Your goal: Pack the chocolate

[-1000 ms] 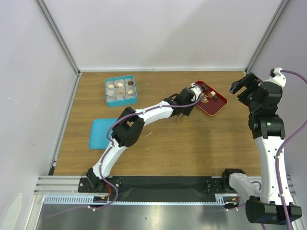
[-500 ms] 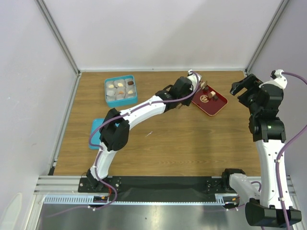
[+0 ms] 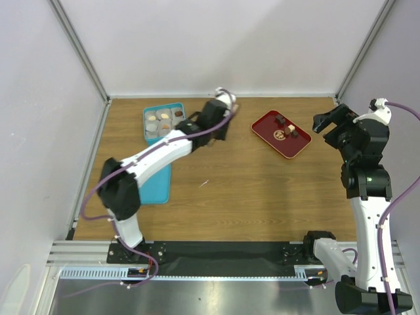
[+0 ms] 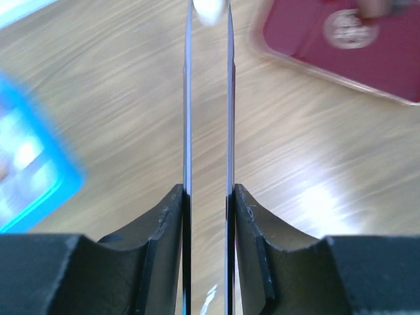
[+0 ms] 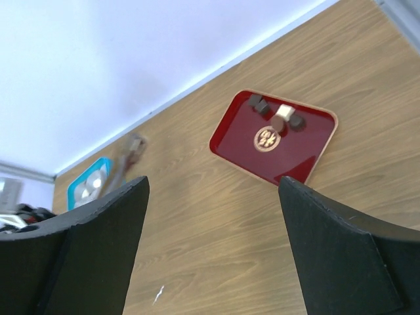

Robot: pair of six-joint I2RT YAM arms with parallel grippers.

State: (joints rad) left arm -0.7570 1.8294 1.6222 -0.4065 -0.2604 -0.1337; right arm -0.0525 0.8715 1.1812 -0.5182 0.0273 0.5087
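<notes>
A wood-grain desk (image 3: 262,197) is lying inside a booth of plain pale walls (image 3: 216,46). Metal posts (image 3: 79,49) are running up the back corners, and a black rail (image 3: 223,252) is carrying both arm bases at the near edge.

The left pincer (image 4: 208,191) is hanging over bare desk between a teal box (image 3: 145,126) and a red tray (image 3: 268,128). It is squeezing a pair of tongs (image 4: 187,131), and the tong tips are pinching a cream piece (image 4: 209,9), which is showing only as a blur.

The right pincer (image 5: 211,185) is standing wide open and holding nothing, raised at the right side beyond the tray.

Chocolates (image 3: 287,128) are sitting in a cluster toward the tray's far corner, and more are sitting in the box's compartments. A teal lid (image 3: 157,187) is lying flat on the left of the desk, partly under the left arm.
</notes>
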